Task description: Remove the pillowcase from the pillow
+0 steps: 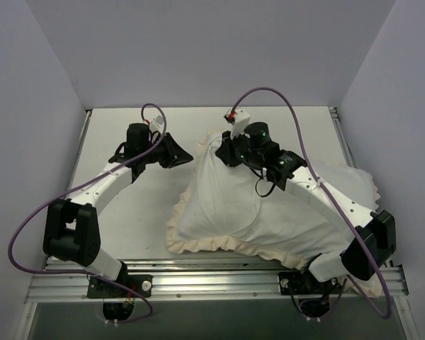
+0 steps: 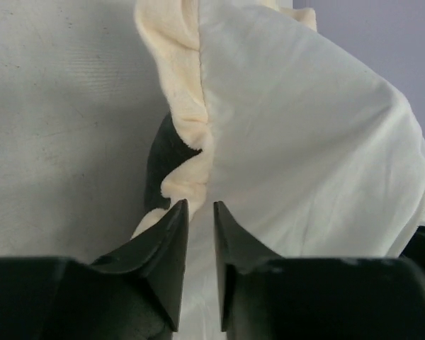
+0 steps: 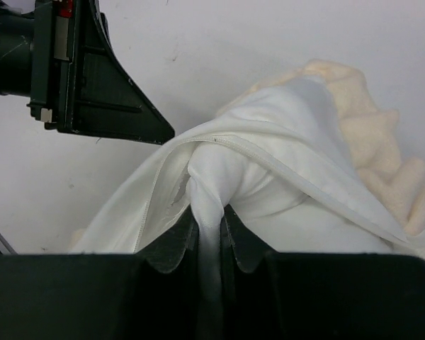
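Observation:
The pillowcase (image 1: 234, 212) lies white face up at centre-right, its cream ruffle (image 1: 198, 245) along the near edge. Its far end is lifted into a peak. My right gripper (image 1: 227, 150) is shut on a twisted bunch of smooth white pillow fabric (image 3: 216, 177) that comes out of the pillowcase's hemmed opening (image 3: 304, 166). My left gripper (image 1: 190, 157) is at the peak's left edge, its jaws slightly open and empty in front of the pillowcase fabric (image 2: 304, 142) by the ruffle (image 2: 188, 106). A patch of the dark grey face (image 2: 163, 156) shows beneath. The left gripper's tip (image 3: 171, 134) meets the hem in the right wrist view.
The grey table top (image 1: 127, 205) is walled in white at the left, back and right. An aluminium rail (image 1: 198, 283) runs along the near edge by the arm bases. The pillowcase's right corner (image 1: 365, 184) lies under my right arm.

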